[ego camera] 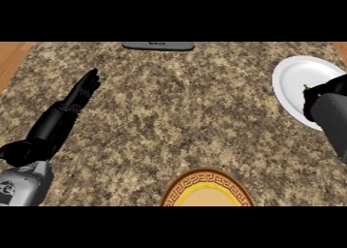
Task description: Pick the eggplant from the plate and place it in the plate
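A white plate [299, 77] lies at the counter's right edge. My right hand [334, 88] is over its near side and covers the eggplant; only a small dark green tip [306, 87] shows beside the hand. Whether its fingers are curled round the eggplant is hidden. A yellow plate with a brown patterned rim [205, 180] sits at the bottom centre of the head view. My left hand [82, 93] rests open at the left, fingers straight and pointing away from me.
The speckled brown counter [176, 111] fills the view, with wooden floor strips at both far corners. A flat grey object [158, 45] lies at the counter's far edge, top centre.
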`<state>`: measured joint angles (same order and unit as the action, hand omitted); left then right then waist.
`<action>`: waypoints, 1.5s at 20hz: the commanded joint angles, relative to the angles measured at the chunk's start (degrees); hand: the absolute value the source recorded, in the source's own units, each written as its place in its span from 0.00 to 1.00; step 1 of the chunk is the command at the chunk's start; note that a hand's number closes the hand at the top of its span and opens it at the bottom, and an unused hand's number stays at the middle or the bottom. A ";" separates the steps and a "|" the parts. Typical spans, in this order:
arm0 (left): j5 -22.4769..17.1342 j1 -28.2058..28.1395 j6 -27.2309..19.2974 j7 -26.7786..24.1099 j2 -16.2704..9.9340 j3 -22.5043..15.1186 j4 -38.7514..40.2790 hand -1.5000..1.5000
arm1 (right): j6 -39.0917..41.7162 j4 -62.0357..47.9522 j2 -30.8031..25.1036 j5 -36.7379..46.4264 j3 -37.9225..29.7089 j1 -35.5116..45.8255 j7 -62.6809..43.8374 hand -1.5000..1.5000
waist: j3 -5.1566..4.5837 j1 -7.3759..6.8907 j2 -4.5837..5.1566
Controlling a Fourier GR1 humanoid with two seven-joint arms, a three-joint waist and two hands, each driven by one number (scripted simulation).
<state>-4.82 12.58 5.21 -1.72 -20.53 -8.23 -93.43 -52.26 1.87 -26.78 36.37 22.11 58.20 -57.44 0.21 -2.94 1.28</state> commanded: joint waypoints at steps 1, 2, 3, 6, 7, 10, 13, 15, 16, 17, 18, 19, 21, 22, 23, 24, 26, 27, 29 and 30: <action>-0.40 -1.22 1.37 -2.18 -0.72 1.20 0.47 0.50 | -10.38 1.61 0.06 0.90 0.37 -0.80 -0.24 0.00 | -0.07 0.30 -0.26; -0.20 -2.21 0.72 -0.79 0.05 0.05 -1.57 0.50 | -12.31 2.94 1.62 0.70 0.09 0.40 -0.32 0.00 | -0.05 -0.14 -0.38; 0.24 -0.37 0.00 0.09 0.14 0.70 0.30 0.50 | -15.47 5.72 1.44 -0.74 -1.40 -1.33 2.51 0.00 | -0.01 1.02 -0.45; -0.99 -2.25 1.25 -0.55 -1.43 2.29 -0.17 0.50 | -20.10 10.90 0.78 -3.90 -5.04 -0.07 4.66 0.00 | -0.01 1.27 -0.85; -0.62 -1.99 0.74 1.04 -0.48 0.97 -1.66 0.50 | -22.84 12.12 2.50 -3.93 -5.32 -0.26 4.89 0.00 | 0.00 1.44 -1.07; 0.81 -2.32 -0.90 0.28 1.08 0.26 -1.17 0.50 | -27.61 18.42 2.59 -6.77 -8.58 -2.47 8.75 0.00 | 0.04 2.51 -1.13; 0.23 -5.25 0.56 -2.22 -1.30 2.64 -0.83 0.50 | -31.13 25.87 3.92 -9.17 -10.88 -6.70 12.26 0.00 | -0.05 2.86 -1.50; -0.10 -4.13 0.63 -1.84 -1.07 3.27 -0.09 0.50 | -30.94 32.40 4.80 -9.42 -10.42 -9.92 14.60 0.00 | -0.15 4.41 -1.89; -0.49 -2.28 1.04 -1.70 -1.99 4.88 1.81 0.50 | -30.91 35.30 4.76 -9.98 -10.70 -11.75 14.86 0.00 | -0.18 5.05 -1.91; -0.08 -3.11 1.03 -0.72 -1.15 3.51 -0.07 0.50 | -30.55 37.04 5.02 -9.36 -10.41 -12.38 15.31 0.00 | -0.20 4.24 -1.82; -0.23 -2.71 0.63 0.93 -1.39 4.09 0.07 0.50 | -31.70 41.58 4.91 -10.07 -10.12 -17.41 16.72 0.00 | -0.17 4.91 -1.97; 0.74 -4.36 -0.23 -0.95 -0.23 3.50 0.54 0.50 | -28.98 45.64 3.04 -10.05 -9.79 -18.18 16.33 0.00 | -0.24 5.41 -2.22; 1.06 -3.96 -0.22 -1.84 0.33 3.83 1.70 0.50 | -28.91 52.21 2.15 -9.72 -9.29 -24.16 16.72 0.00 | -0.28 5.44 -2.11; 1.33 -4.53 -0.06 0.03 0.23 3.00 -0.53 0.50 | -28.68 55.79 3.30 -9.80 -8.78 -27.02 16.35 0.00 | -0.27 5.18 -2.14; 1.43 -4.94 0.69 -3.18 -0.45 4.39 1.88 0.50 | -27.77 58.80 2.30 -9.01 -8.61 -30.17 15.73 0.00 | -0.32 5.44 -2.13; 0.48 -6.35 0.60 -0.29 -0.55 4.35 -2.57 0.50 | -28.40 59.99 2.32 -6.38 -9.01 -31.06 14.81 0.00 | -0.34 4.99 -2.24; 0.95 -7.26 0.95 -0.47 -0.28 4.23 -1.82 0.50 | -28.02 66.08 2.63 -5.03 -9.17 -37.13 14.44 0.00 | -0.32 4.84 -2.05; 0.09 -3.89 1.79 -0.19 0.32 5.18 -0.57 0.50 | -23.84 65.90 1.41 -1.89 -13.16 -34.02 11.44 0.00 | -0.34 4.32 -1.79; 3.23 -5.37 -0.71 0.50 2.60 2.46 -2.24 0.50 | -24.15 70.67 4.42 3.01 -13.02 -39.48 10.65 0.00 | -0.34 4.42 -1.83; 1.48 -7.84 2.00 -0.49 -0.32 4.55 -3.11 0.50 | -23.34 74.47 3.30 4.23 -14.37 -42.48 9.79 0.00 | -0.37 4.60 -1.97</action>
<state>-3.52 6.84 6.10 -2.09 -20.27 -4.11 -95.11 -76.58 67.17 -23.72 35.15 10.17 23.12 -45.07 -0.12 1.69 -0.66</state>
